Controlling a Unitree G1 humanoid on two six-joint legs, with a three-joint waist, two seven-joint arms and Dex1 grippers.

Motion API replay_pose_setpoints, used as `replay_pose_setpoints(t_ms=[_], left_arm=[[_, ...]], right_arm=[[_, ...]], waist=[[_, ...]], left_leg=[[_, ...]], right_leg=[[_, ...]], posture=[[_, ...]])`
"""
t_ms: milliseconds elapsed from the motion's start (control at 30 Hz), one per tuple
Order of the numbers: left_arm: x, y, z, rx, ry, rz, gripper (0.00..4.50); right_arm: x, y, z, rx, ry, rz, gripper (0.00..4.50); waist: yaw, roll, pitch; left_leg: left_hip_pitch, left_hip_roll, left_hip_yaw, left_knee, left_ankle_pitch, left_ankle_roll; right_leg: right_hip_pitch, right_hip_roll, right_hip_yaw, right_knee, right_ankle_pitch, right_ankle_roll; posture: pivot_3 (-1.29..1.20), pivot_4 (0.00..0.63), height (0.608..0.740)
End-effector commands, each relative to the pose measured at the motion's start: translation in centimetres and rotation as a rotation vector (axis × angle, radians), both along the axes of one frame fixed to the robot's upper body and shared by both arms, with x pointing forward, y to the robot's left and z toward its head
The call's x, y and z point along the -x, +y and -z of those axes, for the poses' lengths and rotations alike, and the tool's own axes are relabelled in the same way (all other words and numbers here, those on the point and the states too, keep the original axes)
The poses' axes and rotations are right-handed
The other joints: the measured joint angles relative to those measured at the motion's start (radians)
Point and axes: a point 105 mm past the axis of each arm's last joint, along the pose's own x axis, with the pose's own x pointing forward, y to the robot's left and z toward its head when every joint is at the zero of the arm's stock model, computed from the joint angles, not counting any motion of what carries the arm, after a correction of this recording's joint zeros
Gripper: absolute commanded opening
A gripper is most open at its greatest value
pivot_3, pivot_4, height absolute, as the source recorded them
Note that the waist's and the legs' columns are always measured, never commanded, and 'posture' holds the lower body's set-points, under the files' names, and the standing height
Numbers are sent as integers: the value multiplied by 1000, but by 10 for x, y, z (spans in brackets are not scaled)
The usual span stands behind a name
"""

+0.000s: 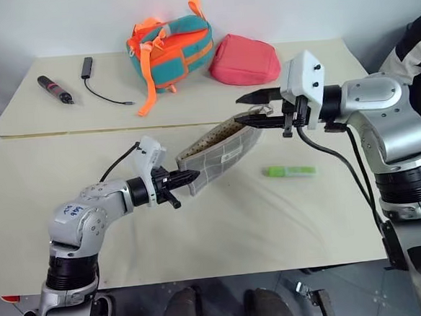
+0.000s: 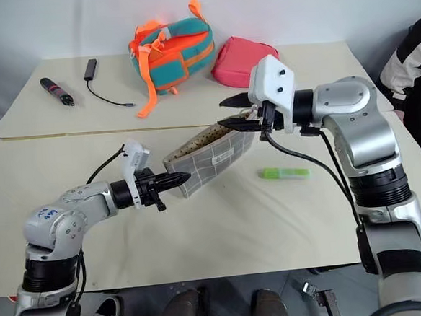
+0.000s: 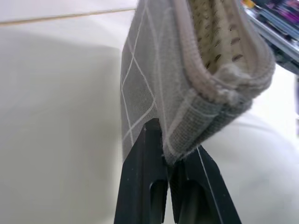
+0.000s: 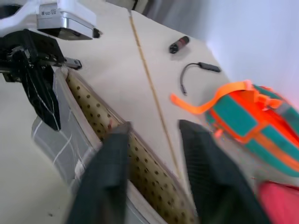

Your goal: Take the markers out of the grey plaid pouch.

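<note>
Grey plaid pouch [image 1: 221,156] sags soft between the left gripper [image 1: 185,178], clamped on its corner, and the right gripper [image 1: 254,107], jaws apart at its open mouth; light green marker [image 1: 289,171] lies below.

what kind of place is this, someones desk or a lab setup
Probably a lab or test setup, not a personal desk: two plain cream tables pushed together against a bare wall, with staged props laid out, namely a grey plaid pouch, a green marker and a teal-and-orange bag.

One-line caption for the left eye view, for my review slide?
Left claw pinches one end of the open grey plaid pouch, right claw at the raised end; a green marker lies on the table.
</note>
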Motion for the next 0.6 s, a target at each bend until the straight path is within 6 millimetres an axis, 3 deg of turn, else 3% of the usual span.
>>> replay_pose_setpoints(t_ms=[33,100,300,400,500,600], left_arm=[[13,-8,-14,-11,-45,91,0],[16,-4,-15,-20,-46,96,0],[20,-6,-14,-20,-26,130,0],[26,-10,-10,-23,1,166,0],[36,-15,-6,-36,27,220,0],[36,-17,-2,-35,38,223,0]], right_arm=[[10,-1,6,110,-52,-50,115],[4,-7,18,200,-81,-36,49],[8,0,25,253,-59,-92,49],[9,-12,52,438,-92,-113,49],[5,-7,54,439,-60,-118,49],[13,-1,66,479,14,-146,49]], waist=[[-1,0,0],[-1,0,0],[-3,0,0],[-3,0,0],[-2,0,0],[-3,0,0]], left_leg=[[0,0,0,0,0,0],[0,0,0,0,0,0],[1,1,0,0,1,-1],[1,1,0,0,1,-1],[1,1,1,0,0,-1],[1,1,1,0,1,-1]], right_leg=[[0,0,0,0,0,0],[0,0,0,0,0,0],[-1,1,1,-1,0,0],[-1,0,1,-1,0,0],[-1,1,1,-2,0,0],[-1,0,1,-1,0,0]], posture=[[0,150,740],[0,150,740],[0,150,740],[0,150,740],[0,150,740],[0,150,740]])
